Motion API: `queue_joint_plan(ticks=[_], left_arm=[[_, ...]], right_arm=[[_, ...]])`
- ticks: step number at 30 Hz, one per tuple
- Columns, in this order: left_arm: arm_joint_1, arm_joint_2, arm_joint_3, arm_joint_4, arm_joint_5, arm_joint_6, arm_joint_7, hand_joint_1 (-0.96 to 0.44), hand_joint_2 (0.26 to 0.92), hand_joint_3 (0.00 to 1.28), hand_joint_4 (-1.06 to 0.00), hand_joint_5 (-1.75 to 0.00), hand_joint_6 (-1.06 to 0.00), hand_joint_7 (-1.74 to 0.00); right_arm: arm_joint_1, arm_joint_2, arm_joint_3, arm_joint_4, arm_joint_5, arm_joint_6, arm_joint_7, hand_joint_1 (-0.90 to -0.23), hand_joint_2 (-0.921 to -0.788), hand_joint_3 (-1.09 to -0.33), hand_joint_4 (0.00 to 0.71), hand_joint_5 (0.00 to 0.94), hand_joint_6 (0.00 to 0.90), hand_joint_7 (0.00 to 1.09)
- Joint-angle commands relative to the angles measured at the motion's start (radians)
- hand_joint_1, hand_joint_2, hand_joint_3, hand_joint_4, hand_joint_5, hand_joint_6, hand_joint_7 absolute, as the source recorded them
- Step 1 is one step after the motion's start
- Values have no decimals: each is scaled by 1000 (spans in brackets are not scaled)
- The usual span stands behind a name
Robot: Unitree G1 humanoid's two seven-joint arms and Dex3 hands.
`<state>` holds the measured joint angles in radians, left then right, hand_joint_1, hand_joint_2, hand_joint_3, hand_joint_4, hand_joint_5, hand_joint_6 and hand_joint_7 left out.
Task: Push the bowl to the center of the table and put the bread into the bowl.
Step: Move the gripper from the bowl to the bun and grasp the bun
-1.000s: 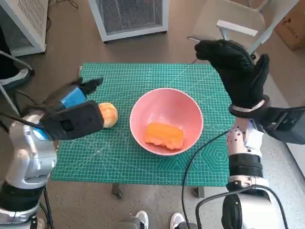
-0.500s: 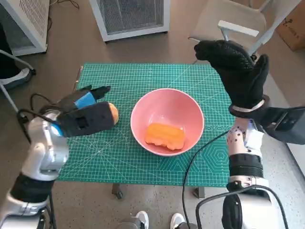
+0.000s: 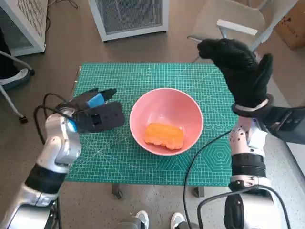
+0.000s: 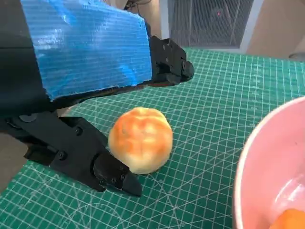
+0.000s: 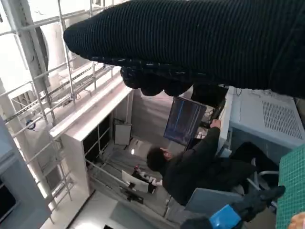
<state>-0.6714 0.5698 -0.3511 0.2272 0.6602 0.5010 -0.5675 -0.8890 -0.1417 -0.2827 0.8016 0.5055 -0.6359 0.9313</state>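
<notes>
The pink bowl stands near the middle of the green mat with an orange bread piece lying in it. My left hand hovers just left of the bowl and hides the round bun in the head view. The left wrist view shows that bun on the mat, between the taped back of the hand and a lower black finger close beside it; the fingers stand apart around it, not closed. The bowl's rim is close by. My gloved right hand is raised over the table's far right corner, holding nothing.
A white slatted unit stands on the floor behind the table, a chair at the back right. A person's feet show at the table's near edge. In the right wrist view a seated person faces a screen.
My left hand has moved right, toward the bowl, and now covers the bun that showed beside it before. The bowl, the bread in it and the right hand have stayed put.
</notes>
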Motion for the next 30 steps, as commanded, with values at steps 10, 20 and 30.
queue_joint_plan(ticks=[10, 20, 30], left_arm=[[-69, -32, -46, 139, 21, -45, 51, -28, 700, 2, -26, 0, -228, 0], [-116, -63, -85, 274, 41, -59, 95, -44, 710, 6, -28, -1, -228, -1], [-139, -81, -115, 370, 61, -86, 131, -27, 730, 15, -59, -11, -265, -16]], right_arm=[[23, -11, -2, -5, -6, 14, -3, -648, -921, -744, 205, 2, 7, 587], [32, -9, -3, -19, -1, 22, -8, -637, -921, -738, 207, 3, 15, 574], [42, -6, -4, -36, 2, 37, -13, -635, -921, -726, 208, 2, 25, 557]])
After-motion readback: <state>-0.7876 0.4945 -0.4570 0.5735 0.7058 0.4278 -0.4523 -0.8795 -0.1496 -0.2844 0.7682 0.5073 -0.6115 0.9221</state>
